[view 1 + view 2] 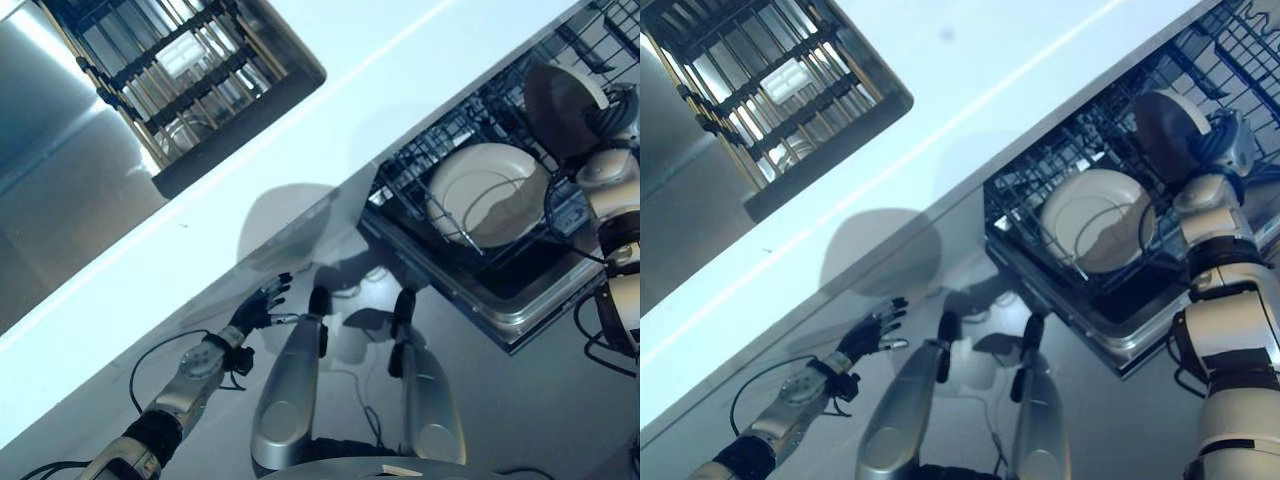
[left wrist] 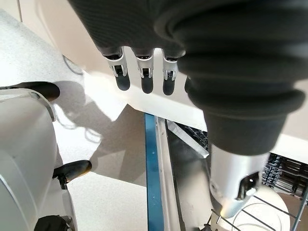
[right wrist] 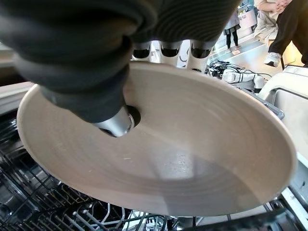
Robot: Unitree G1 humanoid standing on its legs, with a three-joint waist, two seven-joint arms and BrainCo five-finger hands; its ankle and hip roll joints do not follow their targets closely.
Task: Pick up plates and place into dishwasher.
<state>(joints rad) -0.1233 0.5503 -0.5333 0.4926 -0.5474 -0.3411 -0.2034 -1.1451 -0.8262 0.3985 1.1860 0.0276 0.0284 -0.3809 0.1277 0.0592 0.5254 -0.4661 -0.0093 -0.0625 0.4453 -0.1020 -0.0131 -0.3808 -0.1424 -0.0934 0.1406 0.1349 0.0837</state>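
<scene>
Left hand (image 1: 262,305) is farther from the head camera, low and well left of the dishwasher rack (image 1: 480,200), fingers straight and spread, holding nothing, hovering over bare floor (image 1: 520,400) just short of the white counter (image 1: 330,110) edge. Its wrist view shows the fingers (image 2: 144,79) relaxed, with a blue strip (image 2: 151,183) along the dishwasher's side edge past them. Up left of the rack, beyond the counter, a dark slatted drying rack (image 1: 180,75) sits by a steel surface (image 1: 60,180). Counter front edge runs diagonally down to the rack's left corner; open floor between left hand and the dishwasher's steel door lip (image 1: 520,320). Inside the rack, one cream plate (image 1: 487,195) already stands tilted between the tines, left of the right hand. Right hand (image 1: 1225,140) is at the rack's right side, thumb (image 3: 115,122) pressed on the face of a second plate (image 3: 159,163) and fingers behind its rim, so clamped on it. That plate is held on edge just above the wire tines (image 3: 57,211), lower rim close to them; contact can't be told. Free slots show between the two plates.
</scene>
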